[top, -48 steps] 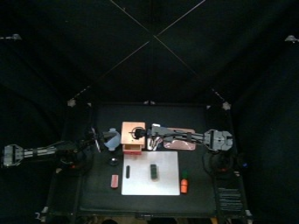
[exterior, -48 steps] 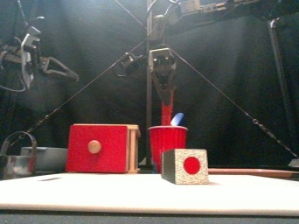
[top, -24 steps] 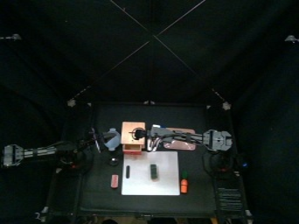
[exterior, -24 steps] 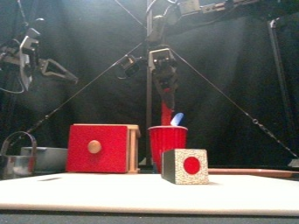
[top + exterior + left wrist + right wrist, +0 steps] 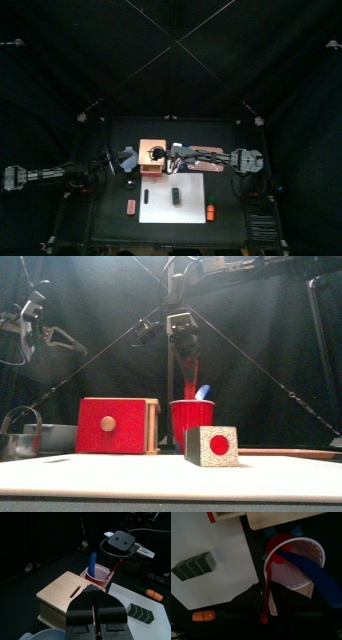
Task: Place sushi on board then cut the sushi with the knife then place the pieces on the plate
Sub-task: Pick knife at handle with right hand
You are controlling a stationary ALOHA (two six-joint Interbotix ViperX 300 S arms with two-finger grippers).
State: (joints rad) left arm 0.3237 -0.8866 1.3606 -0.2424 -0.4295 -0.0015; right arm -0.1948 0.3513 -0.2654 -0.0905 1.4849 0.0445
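1. Two grippers are mine, and only one is busy. The fingers of my right gripper (image 5: pixel 266 594) are partly open around the handle of the red knife (image 5: pixel 187 364), with nothing else between them.
2. The red knife stands leaning between those fingers. Its lower end is down inside the red cup (image 5: pixel 191 421) directly beneath.
3. The blue knife (image 5: pixel 202 391) stands leaning in the cup, just beside the red knife.
4. The sushi roll (image 5: pixel 211 446) sits on the white cutting board (image 5: pixel 160 478), below my right fingers and nearer the table's front than the cup. Its dark green blocks are joined in one piece, and its end with the red round centre faces the front.
5. The wooden box (image 5: pixel 63 594) stands just beside the cup, on the side toward my left gripper, with its red drawer front facing forward.
6. The fingers of my left gripper (image 5: pixel 94 592) are pressed flat together and hold nothing. They hang high to the left of the box and point across it toward the cup and my other gripper.
7. The blue-grey bowl (image 5: pixel 58 438) is low down under my left fingers, left of the box.
8. An orange toy (image 5: pixel 203 615) lies on the table by the board's front right edge, well apart from both sets of fingers.
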